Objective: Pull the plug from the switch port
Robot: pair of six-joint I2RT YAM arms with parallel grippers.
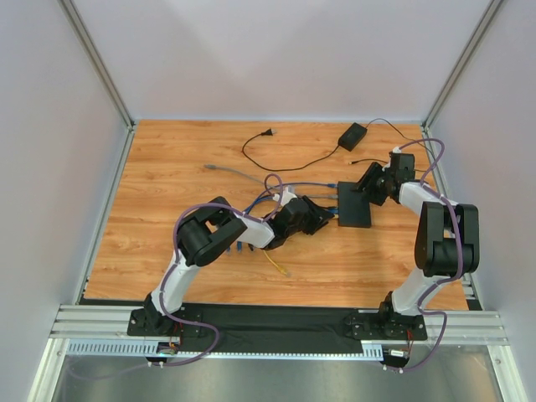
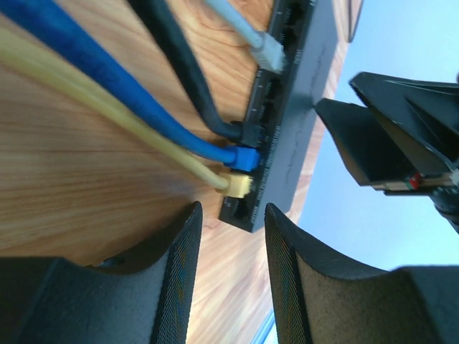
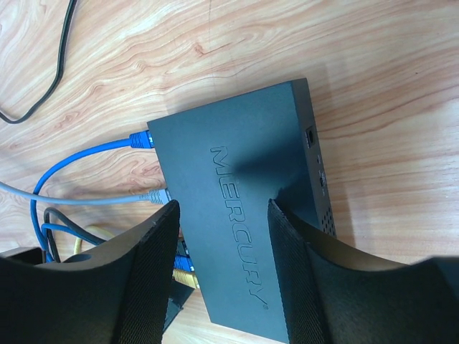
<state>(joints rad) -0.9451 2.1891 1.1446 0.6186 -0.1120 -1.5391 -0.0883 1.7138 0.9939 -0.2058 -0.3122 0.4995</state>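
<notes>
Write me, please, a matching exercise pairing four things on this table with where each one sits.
Things:
1. switch
2. power adapter
3. yellow plug
4. pale grey plug

Places:
A. in the port nearest the left gripper
B. far side of the table, apart from the other three
C. under the right gripper
D. in a port beyond the black plug

Pairs: 1-C, 2-B, 3-A, 4-D.
</notes>
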